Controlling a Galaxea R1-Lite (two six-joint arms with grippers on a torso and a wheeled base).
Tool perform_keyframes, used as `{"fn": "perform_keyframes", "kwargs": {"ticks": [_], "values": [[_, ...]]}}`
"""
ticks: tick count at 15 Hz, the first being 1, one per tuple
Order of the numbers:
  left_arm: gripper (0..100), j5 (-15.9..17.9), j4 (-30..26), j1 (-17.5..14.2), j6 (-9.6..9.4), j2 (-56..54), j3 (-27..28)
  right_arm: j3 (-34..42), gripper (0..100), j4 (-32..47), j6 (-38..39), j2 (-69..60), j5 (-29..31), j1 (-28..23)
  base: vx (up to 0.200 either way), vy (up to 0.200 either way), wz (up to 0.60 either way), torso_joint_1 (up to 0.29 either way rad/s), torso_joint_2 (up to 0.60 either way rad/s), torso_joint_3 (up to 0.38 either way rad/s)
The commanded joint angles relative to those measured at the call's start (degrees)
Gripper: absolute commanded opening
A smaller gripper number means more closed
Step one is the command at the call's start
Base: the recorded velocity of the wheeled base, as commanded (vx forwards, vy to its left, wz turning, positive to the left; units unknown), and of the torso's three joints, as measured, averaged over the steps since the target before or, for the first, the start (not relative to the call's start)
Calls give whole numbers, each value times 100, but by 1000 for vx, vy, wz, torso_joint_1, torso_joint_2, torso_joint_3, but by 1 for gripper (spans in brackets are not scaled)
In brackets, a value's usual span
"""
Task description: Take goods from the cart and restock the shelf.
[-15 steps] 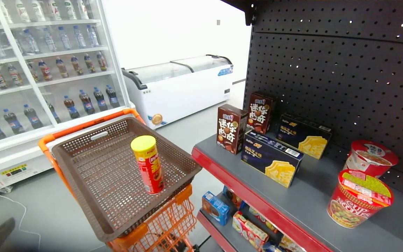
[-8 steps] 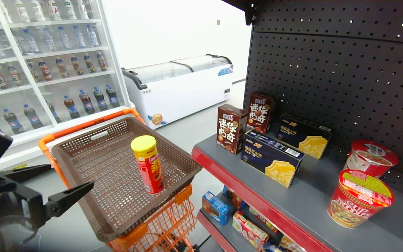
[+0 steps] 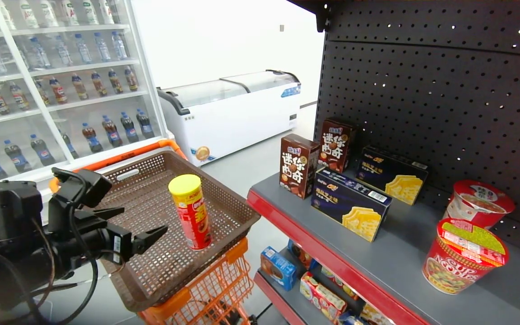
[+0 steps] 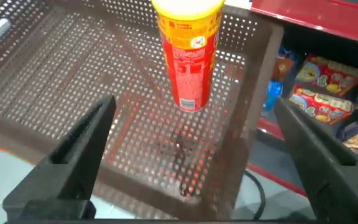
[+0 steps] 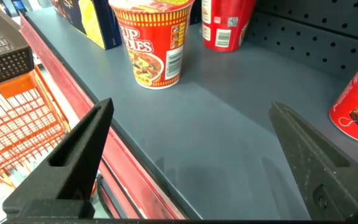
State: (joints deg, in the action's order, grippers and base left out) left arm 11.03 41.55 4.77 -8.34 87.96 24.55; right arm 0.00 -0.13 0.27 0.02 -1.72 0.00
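Left jaws apart near chip can (image 3: 191,212) (upright in basket (image 3: 151,198)); right jaws apart.

Glass-door drinks cooler (image 3: 52,90), white chest freezer (image 3: 237,122) — plain white wall (image 3: 219,40), grey floor (image 3: 246,164)

Grey shelf (image 3: 413,259): snack boxes (image 3: 352,205), noodle cups (image 3: 463,255); basket (image 3: 151,198): can (image 3: 191,212).

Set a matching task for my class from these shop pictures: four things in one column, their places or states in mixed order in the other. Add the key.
Things
1. left tool
2. chip can
3. front noodle cup
4. small blue box

Places or states
A. on the grey shelf
B. upright in the brown basket
C. open, above that basket's near side
D. on the lower shelf

Pairs: 1-C, 2-B, 3-A, 4-D
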Motion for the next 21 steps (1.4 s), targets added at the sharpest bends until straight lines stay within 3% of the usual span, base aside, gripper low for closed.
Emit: {"fn": "perform_keyframes", "kwargs": {"ticks": [1,5,11,16,21], "values": [[100,13,873,42,-1,1171,-73,0,100,-4,0,-2,-4,0,0,0,0,0,0,0],[100,-31,2059,24,-19,2094,85,0,100,-4,0,-2,-4,0,0,0,0,0,0,0],[100,-22,2042,95,-19,2745,946,0,100,-4,0,-2,-4,0,0,0,0,0,0,0],[100,-31,2077,341,-36,3246,1421,0,100,-4,0,-2,5,-9,0,0,0,0,0,0],[100,-277,2024,385,-168,3597,1649,0,100,-4,0,-2,-4,0,0,0,0,0,0,0]]}}
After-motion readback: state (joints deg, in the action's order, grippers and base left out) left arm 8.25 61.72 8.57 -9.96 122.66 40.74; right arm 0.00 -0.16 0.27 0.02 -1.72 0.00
